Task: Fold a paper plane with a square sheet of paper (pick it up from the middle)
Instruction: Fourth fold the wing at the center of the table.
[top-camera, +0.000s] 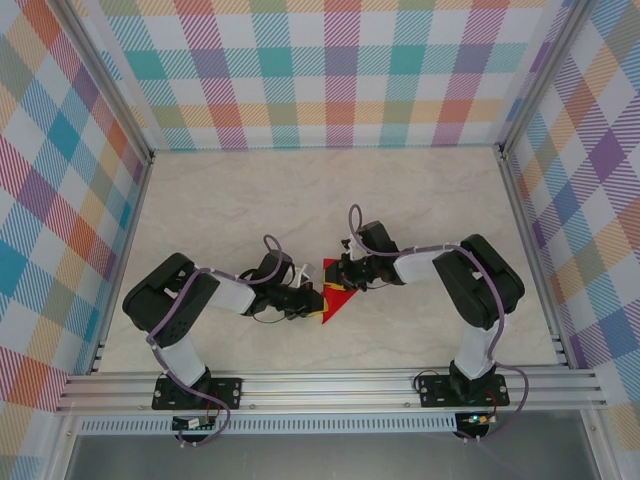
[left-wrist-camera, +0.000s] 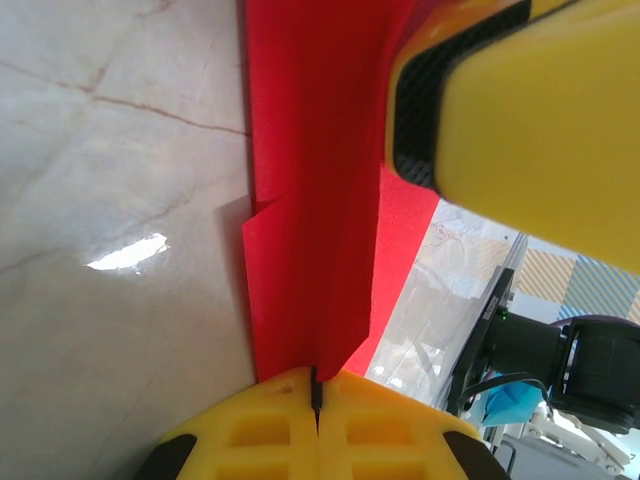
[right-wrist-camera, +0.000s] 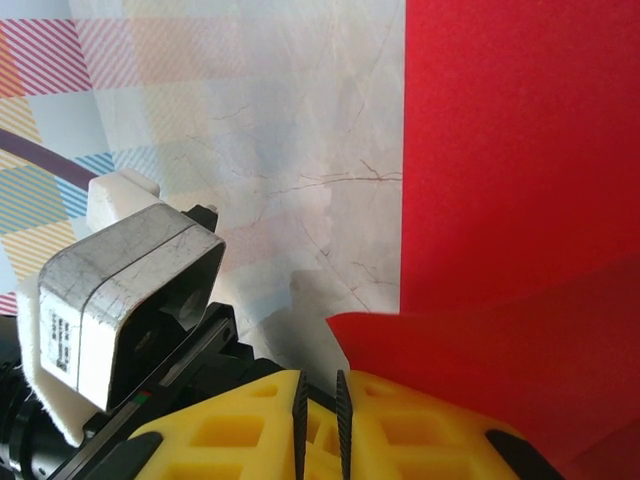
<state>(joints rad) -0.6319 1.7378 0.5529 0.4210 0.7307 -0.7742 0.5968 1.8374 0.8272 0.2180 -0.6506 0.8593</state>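
**A:** So where is the red paper (top-camera: 338, 302) at this point?

**B:** Low on the table (top-camera: 300, 190), in the middle between the two arms. From above it looks like a triangle. Up close it is folded into layers with a stepped edge.

**A:** Who has hold of it?

**B:** The left gripper (left-wrist-camera: 315, 385). Its fingers meet in one thin dark line, and the folded edge runs straight into that line, so I'd say it is pinching the crease.

**A:** Why there?

**B:** My guess is that it anchors the fold so the sheet can't skate about while the other arm works on it.

**A:** And the right gripper (right-wrist-camera: 320, 405)?

**B:** Its fingers are nearly together, with a slim gap between them. A flap of paper lies behind one finger, but I can't tell whether its edge is nipped. Seen from the left wrist, that gripper sits over the far part of the paper, probably to press it flat.

**A:** What about the surface?

**B:** It is pale, marble-patterned, smooth and a little glossy, with a bright patch of light reflected on it. Thin paper would likely slip on that, so it makes sense to pin it.

**A:** And the room?

**B:** There are checked pastel walls (top-camera: 340, 70) on three sides and a metal rail (top-camera: 330, 388) along the near edge
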